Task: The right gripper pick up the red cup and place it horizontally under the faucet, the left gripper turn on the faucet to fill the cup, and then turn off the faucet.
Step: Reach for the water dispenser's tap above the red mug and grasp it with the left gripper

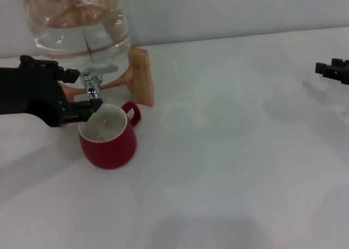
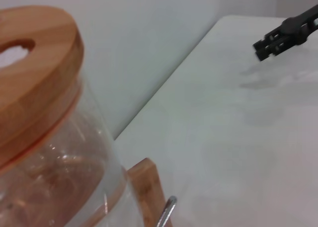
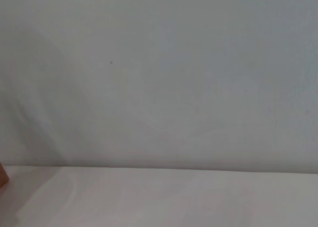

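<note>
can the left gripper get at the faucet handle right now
Probably yes. In the head view the left gripper is already beside the faucet, above the red cup, with nothing between them. The right gripper sits far across the table, out of the way.

dark red cup (image 1: 109, 143) with white inside, chrome faucet (image 1: 92, 85), black left pincer (image 1: 73, 93), tan wooden stand (image 1: 140, 74)

left gripper (image 1: 82, 93) reaching forward, right gripper (image 1: 331, 70) parked far right
</note>
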